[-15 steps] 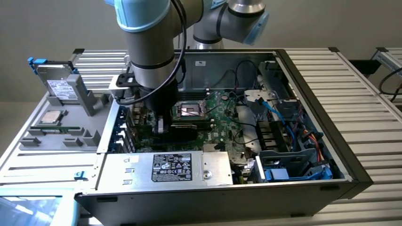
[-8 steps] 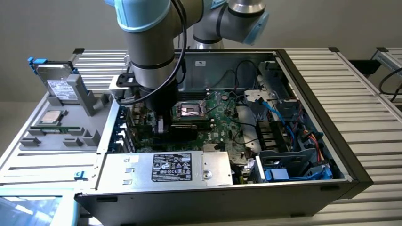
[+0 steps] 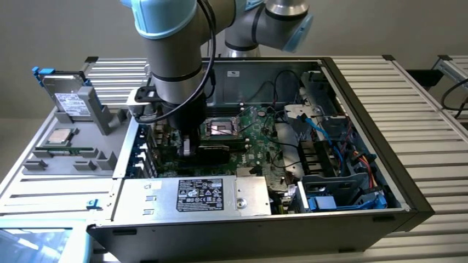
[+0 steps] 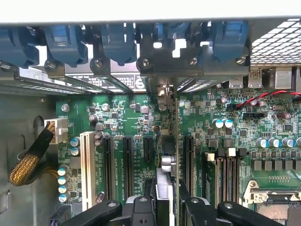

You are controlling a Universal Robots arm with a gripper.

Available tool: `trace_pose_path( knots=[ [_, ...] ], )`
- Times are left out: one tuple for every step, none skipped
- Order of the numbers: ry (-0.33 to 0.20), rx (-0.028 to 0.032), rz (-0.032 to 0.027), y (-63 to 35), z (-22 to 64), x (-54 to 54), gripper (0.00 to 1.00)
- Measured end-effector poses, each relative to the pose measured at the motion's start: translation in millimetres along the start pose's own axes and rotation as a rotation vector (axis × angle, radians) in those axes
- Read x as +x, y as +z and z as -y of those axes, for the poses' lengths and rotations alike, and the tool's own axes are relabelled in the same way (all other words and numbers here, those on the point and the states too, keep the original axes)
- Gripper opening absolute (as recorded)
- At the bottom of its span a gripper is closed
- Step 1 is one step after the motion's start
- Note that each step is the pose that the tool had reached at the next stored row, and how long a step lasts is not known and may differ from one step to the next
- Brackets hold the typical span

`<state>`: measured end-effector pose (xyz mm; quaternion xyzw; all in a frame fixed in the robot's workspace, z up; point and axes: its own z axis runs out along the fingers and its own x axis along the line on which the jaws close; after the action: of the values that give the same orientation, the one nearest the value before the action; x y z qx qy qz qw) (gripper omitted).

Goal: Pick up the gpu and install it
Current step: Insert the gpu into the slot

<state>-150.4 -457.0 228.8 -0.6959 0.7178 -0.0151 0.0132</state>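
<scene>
Gripper (image 4: pixel 165 200) low inside the open computer case (image 3: pixel 409 181), jaws clamped on the gpu (image 4: pixel 165 186), card held edge-on above the motherboard (image 4: pixel 263 117); its long edge runs along an expansion slot (image 4: pixel 148 150) toward the rear bracket openings (image 4: pixel 164 61); seating cannot be judged. Best practice: keep card vertical, edge parallel to slot, bracket lined with opening; press evenly.

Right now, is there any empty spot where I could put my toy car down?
Yes: the ribbed grey metal tabletop on the exterior view's right of the open black computer case is bare. Inside the case it is crowded: the green motherboard, blue cables and the black pincer gripping the upright graphics card.
</scene>
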Motion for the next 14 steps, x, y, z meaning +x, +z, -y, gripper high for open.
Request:
trace_pose_path(
  knots=[
    [0.0, 0.0, 0.0, 0.0, 0.0, 0.0, 0.29],
    [0.0, 0.0, 0.0, 0.0, 0.0, 0.0, 0.29],
    [0.0, 0.0, 0.0, 0.0, 0.0, 0.0, 0.29],
    [0.0, 0.0, 0.0001, 0.0, 0.0, 0.0, 0.29],
    [0.0, 0.0002, 0.0002, -0.1, 0.0, 0.0, 0.29],
    [0.0, 0.001, 0.0003, -0.2, -0.1, 0.0, 0.31],
    [0.0, 0.0015, 0.0004, -0.7, -0.1, 0.0, 0.31],
    [0.001, 0.0015, 0.0004, -1.5, -0.3, -0.1, 0.36],
    [0.0, 0.0026, 0.0001, -2.3, -0.1, 0.0, 0.42],
    [0.0, 0.0033, 0.0002, -3.0, 0.0, 0.0, 0.42],
    [0.0, 0.0041, 0.0002, -3.9, 0.1, 0.0, 0.49],
    [0.0, 0.0049, 0.0002, -5.5, 0.2, 0.0, 0.49],
    [0.0, 0.0057, 0.0003, -8.7, 0.4, 0.0, 0.49],
    [0.0, 0.0061, 0.0002, -12.8, 0.6, 0.0, 0.49]
  ],
)
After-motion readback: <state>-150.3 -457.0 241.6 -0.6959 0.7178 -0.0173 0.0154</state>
